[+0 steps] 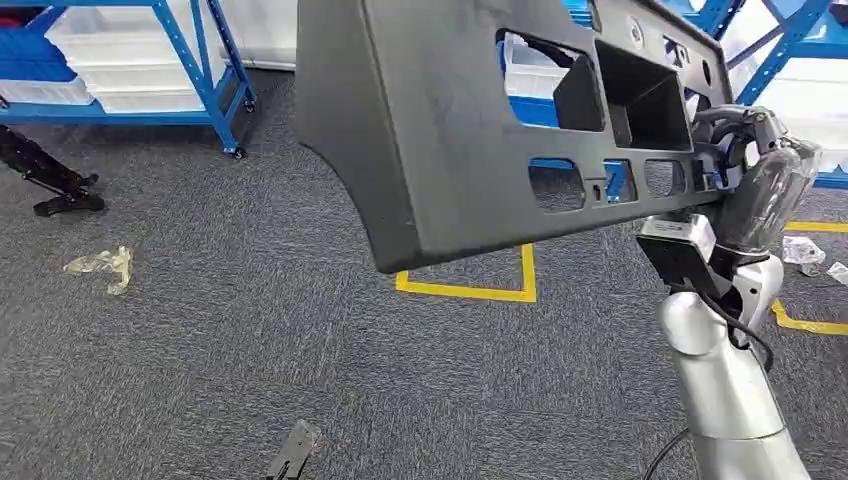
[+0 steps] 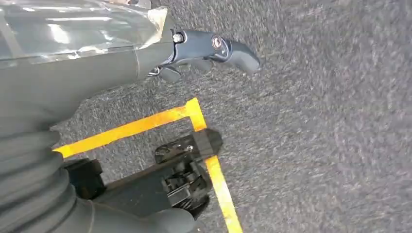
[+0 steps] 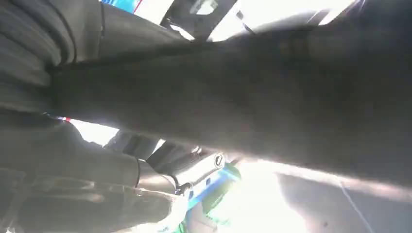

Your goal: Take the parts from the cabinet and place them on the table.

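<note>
Black panel (image 1: 440, 130), a large moulded plastic part with rectangular cut-outs and a deep recessed pocket, sits closest to the head camera and spans the upper middle of that view, held up in the air above the carpet (image 1: 250, 350), tilted with its lower edge running down to the left. Right hand (image 1: 745, 165) grips the panel at its right end, fingers wrapped around the edge by the small cut-outs; a clear plastic cover wraps the wrist. Right wrist view gives the panel (image 3: 252, 92) as a dark blurred band pressed against the hand (image 3: 145, 170). Grey carpet covers the floor, with yellow tape (image 1: 480, 285) marking a corner under the panel. Blue racks (image 1: 180, 60) with white bins (image 1: 120, 50) stand at the far left; more blue framing shows at the far right. Left hand (image 2: 194, 53) hangs over the carpet, fingers close together and holding nothing, above a yellow tape corner (image 2: 194, 114). Crumpled clear wrap (image 1: 100, 268) lies on the carpet at left.
</note>
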### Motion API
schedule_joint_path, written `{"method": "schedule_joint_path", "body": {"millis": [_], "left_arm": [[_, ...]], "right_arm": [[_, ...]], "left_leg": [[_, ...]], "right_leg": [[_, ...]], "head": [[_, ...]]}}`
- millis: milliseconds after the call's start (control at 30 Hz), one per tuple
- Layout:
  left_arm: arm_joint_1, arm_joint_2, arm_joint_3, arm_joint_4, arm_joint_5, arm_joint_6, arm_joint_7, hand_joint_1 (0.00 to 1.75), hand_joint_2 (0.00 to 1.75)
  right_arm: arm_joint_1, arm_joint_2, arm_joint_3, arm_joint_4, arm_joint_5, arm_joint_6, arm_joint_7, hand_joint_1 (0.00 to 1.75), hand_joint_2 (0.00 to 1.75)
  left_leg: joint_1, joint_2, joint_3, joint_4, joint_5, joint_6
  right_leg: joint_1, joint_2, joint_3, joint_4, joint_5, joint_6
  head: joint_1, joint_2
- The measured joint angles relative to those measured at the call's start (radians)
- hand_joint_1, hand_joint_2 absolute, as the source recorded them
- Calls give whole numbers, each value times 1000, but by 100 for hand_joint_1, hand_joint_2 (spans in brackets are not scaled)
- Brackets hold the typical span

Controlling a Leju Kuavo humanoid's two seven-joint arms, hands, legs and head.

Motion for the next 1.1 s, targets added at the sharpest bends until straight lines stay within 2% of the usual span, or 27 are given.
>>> {"method": "schedule_joint_path", "body": {"millis": [33,67,100,167,200,233,267,300,333,367,400,433,467,533,567,600,633,700,733,767,800,867,900,933,967,1067,1100], "left_arm": [[1,0,0,0,0,0,0,0,175],[3,2,0,0,0,0,0,0,175],[4,2,0,0,0,0,0,0,175],[7,2,0,0,0,0,0,0,175],[6,2,0,0,0,0,0,0,175],[6,2,0,0,0,0,0,0,175],[7,2,0,0,0,0,0,0,175],[7,2,0,0,0,0,0,0,175],[7,1,0,0,0,0,0,0,175],[6,1,0,0,0,0,0,0,175],[5,1,0,-1,0,0,0,0,175],[2,1,0,-2,0,0,0,0,175],[-2,0,0,-2,0,0,0,0,175],[-2,0,0,-2,0,0,0,0,175],[2,1,0,-2,0,0,0,0,175],[2,1,0,-1,0,0,0,0,175],[1,1,0,-2,0,0,0,0,175],[1,2,0,-2,0,0,0,0,175],[1,2,0,-2,0,0,0,0,175],[2,0,0,-1,0,0,0,0,175],[2,0,0,-2,0,0,0,0,175],[2,0,0,-2,0,0,0,0,175],[2,0,0,-2,0,0,0,0,175],[3,-1,0,-2,0,0,0,0,175],[2,-1,0,-2,0,0,0,0,175],[4,0,0,-2,-2,0,-7,0,175],[5,0,0,-2,-4,0,-11,0,175]], "right_arm": [[0,0,1,0,0,0,0,175,175],[1,0,1,1,-2,0,0,175,175],[0,0,2,2,-2,0,0,175,175],[-4,2,4,1,-1,0,0,175,175],[-5,2,4,1,-1,0,0,175,175],[-4,2,4,1,-2,0,0,175,175],[-3,2,5,1,-1,0,0,175,175],[-3,3,5,1,-1,0,0,175,175],[-3,3,5,1,-2,0,0,175,175],[-4,2,5,1,-2,0,0,175,175],[-5,2,5,0,-1,0,0,175,175],[-5,2,5,0,-1,0,0,175,175],[-10,1,3,0,-1,0,0,175,175],[-11,1,3,0,-1,0,0,175,175],[-7,2,4,0,-1,0,0,175,175],[-4,0,5,1,-1,0,0,175,175],[-2,-1,4,1,-1,0,0,175,175],[-3,-2,4,1,-1,0,0,175,175],[-3,-3,4,1,-1,0,0,175,175],[-1,-2,4,2,-1,0,0,175,175],[1,-3,4,2,-1,0,0,175,175],[2,-2,4,2,-1,0,0,175,175],[0,-3,4,2,-1,0,0,175,175],[-3,-3,4,1,-1,0,0,175,175],[-7,-2,5,1,0,0,0,175,175],[3,-4,3,-1,-17,-1,5,175,175],[11,-5,3,-3,-25,-3,6,175,175]], "left_leg": [[1,-1,-1,-5,12,-5],[2,-2,-8,-5,18,-9],[9,-3,-18,8,-16,-18],[15,-5,-49,126,-160,-34],[18,-5,-67,208,-213,-40],[22,-5,-80,287,-244,-45],[26,-5,-78,334,-241,-47],[30,-5,-59,339,-216,-49],[33,-5,-22,309,-184,-49],[36,-5,38,242,-159,-48],[39,-6,119,146,-163,-46],[36,-8,198,56,-198,-43],[31,-11,224,-8,-219,-36],[16,-10,207,-5,-205,-21],[11,-9,195,-11,-190,-7],[17,-2,187,-19,-171,4],[13,-2,176,-19,-159,17],[9,-1,142,-19,-130,25],[7,0,123,-18,-116,26],[4,0,106,-17,-103,27],[2,1,85,-17,-88,26],[2,1,50,-15,-61,22],[2,0,37,-14,-48,19],[2,0,31,-10,-39,14],[-4,0,22,-4,-32,9],[2,0,22,-11,-7,-9],[4,-1,17,-10,-6,-15]], "right_leg": [[3,-1,-5,8,6,-10],[-10,-3,-13,7,18,-21],[-14,-6,-24,7,30,-30],[-12,-6,-49,7,60,-46],[-12,-6,-65,8,75,-45],[-10,-6,-83,9,88,-45],[-10,-6,-100,9,102,-43],[-10,-6,-116,9,115,-40],[-10,-6,-131,10,126,-36],[-11,-6,-144,10,138,-32],[-11,-5,-154,10,149,-25],[-8,-4,-161,11,156,-19],[-7,-7,-165,11,168,-9],[-18,-11,-170,-2,194,9],[-17,-11,-172,-9,207,20],[-22,-10,-184,3,191,18],[-18,-8,-205,34,144,3],[-16,-6,-249,176,32,-19],[-13,-6,-265,259,-4,-19],[-12,-5,-268,314,-11,-12],[-11,-5,-252,334,6,-1],[-9,-5,-167,253,59,17],[-8,-5,-100,170,64,17],[-8,-6,-21,74,38,6],[5,-3,44,-26,-4,-6],[7,-2,20,-17,7,-25],[-10,-2,18,-21,19,-36]], "head": [[-2,0],[0,0],[-3,0],[-7,0],[-6,0],[-6,0],[-7,0],[-6,0],[-7,0],[-7,0],[-8,0],[-7,0],[-3,0],[-6,0],[-4,0],[-6,0],[-6,0],[2,0],[1,0],[2,0],[1,0],[1,0],[2,0],[1,0],[-1,0],[-5,0],[-3,0]]}}
